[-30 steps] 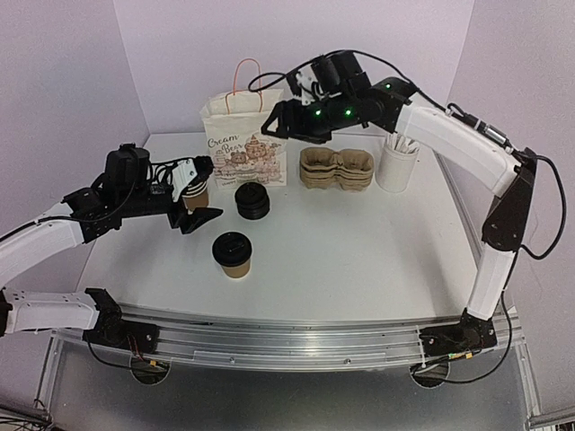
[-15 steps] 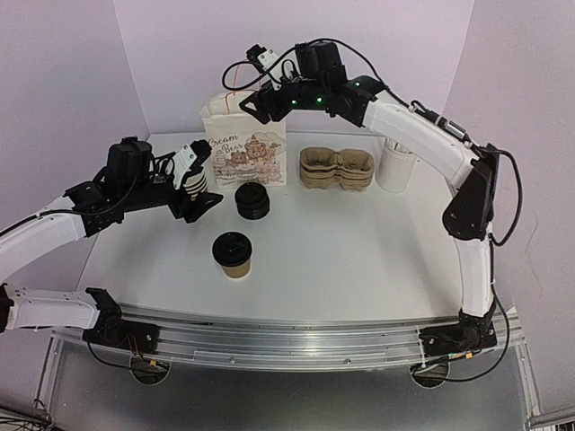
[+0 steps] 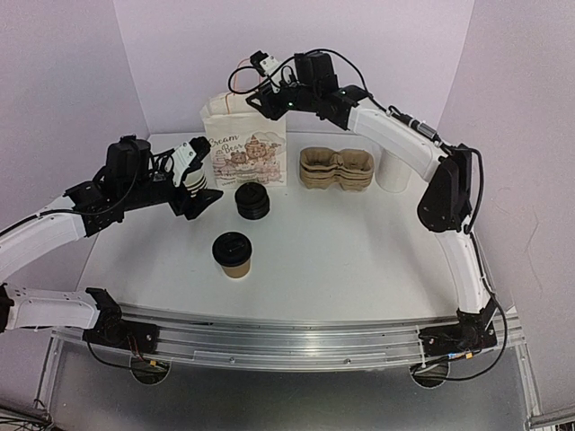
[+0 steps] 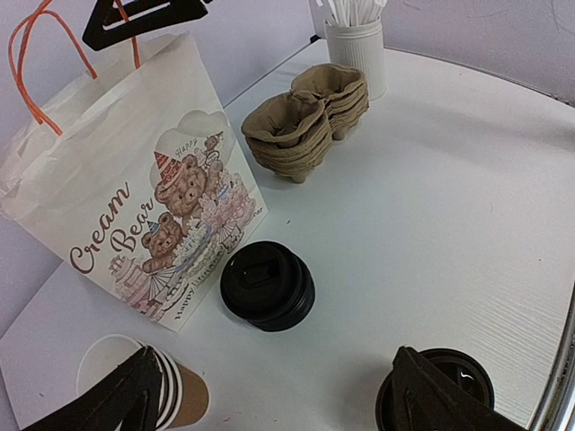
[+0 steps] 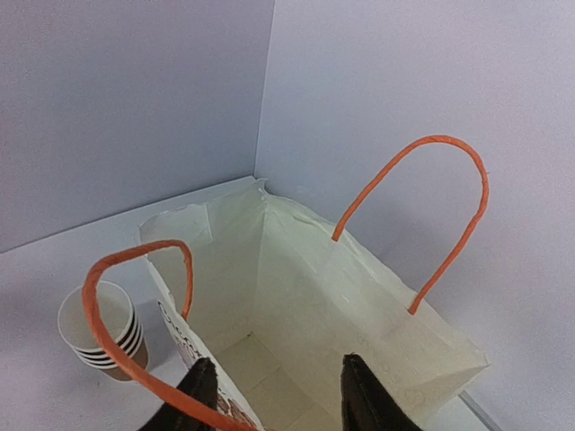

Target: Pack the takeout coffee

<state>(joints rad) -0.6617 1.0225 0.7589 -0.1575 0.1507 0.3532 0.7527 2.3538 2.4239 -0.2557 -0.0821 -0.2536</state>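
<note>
The takeout coffee [image 3: 233, 254], a brown cup with a black lid, stands at the front middle of the table. In the left wrist view its lid [image 4: 469, 375] shows behind my right-hand finger. My left gripper [image 3: 199, 191] is open and empty, low over the table between the cup stack and the coffee; it also shows in its own view [image 4: 278, 404]. My right gripper [image 3: 260, 101] is open and empty, right above the open mouth of the paper bag [image 3: 244, 148]. In the right wrist view [image 5: 280, 400] the bag [image 5: 296, 296] looks empty inside.
A stack of lidless brown cups [image 3: 192, 182] stands left of the bag. A stack of black lids [image 3: 252, 201] sits in front of it. Pulp cup carriers [image 3: 335, 169] and a white stirrer holder [image 3: 395, 171] stand at the back right. The orange bag handles [image 5: 449, 206] stick up.
My right arm has swung left and now holds its gripper over the bag mouth. My left gripper has drawn back a little toward the cup stack. The coffee has not moved.
</note>
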